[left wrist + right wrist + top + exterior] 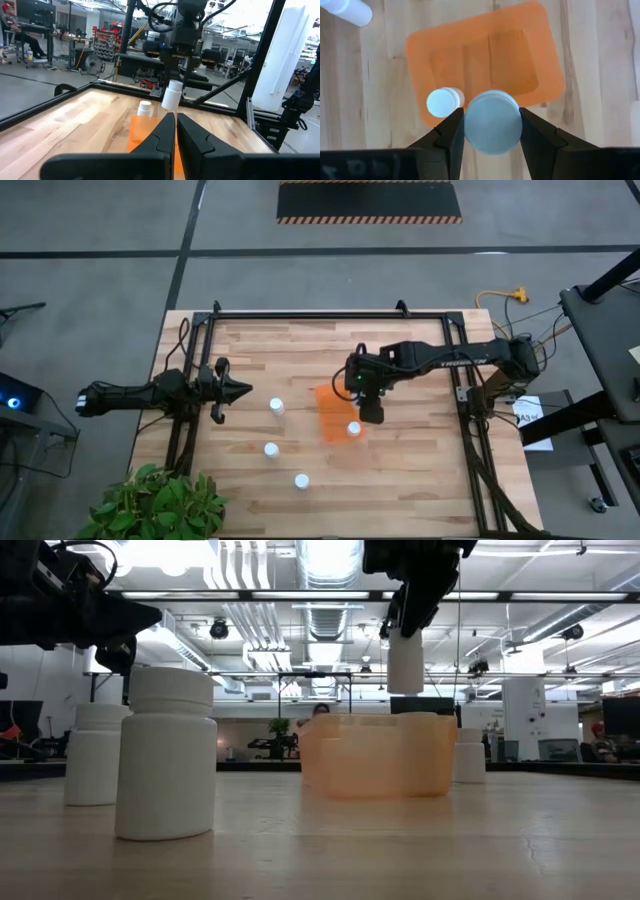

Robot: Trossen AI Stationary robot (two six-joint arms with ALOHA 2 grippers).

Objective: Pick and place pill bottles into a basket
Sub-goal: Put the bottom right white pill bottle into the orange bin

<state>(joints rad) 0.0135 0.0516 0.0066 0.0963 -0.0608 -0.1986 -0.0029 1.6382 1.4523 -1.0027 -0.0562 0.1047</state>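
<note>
The orange basket [330, 408] stands at mid-table, and also shows in the low view [375, 755] and the right wrist view [485, 55]. My right gripper [371, 412] hangs over the basket's right part, shut on a white pill bottle [405, 662]. A second bottle [354, 428] stands inside the basket, at its near right corner. Three more bottles [277, 407] [271, 448] [301, 480] stand upright on the table left of the basket. My left gripper [238, 390] is shut and empty at the table's left, pointing toward the basket [176, 120]. My right gripper pinches the bottle's upper end, at the cap [492, 125], between its two fingers [451, 132], one on each side. The fingers come from above, pointing down. The bottle hangs below them, nearly upright, lifted clear above the basket's rim [172, 95].
A black metal frame [330, 313] runs around the wooden table top. A potted green plant [155, 502] stands at the near left corner. There is bare wood at the far part of the table and right of the basket.
</note>
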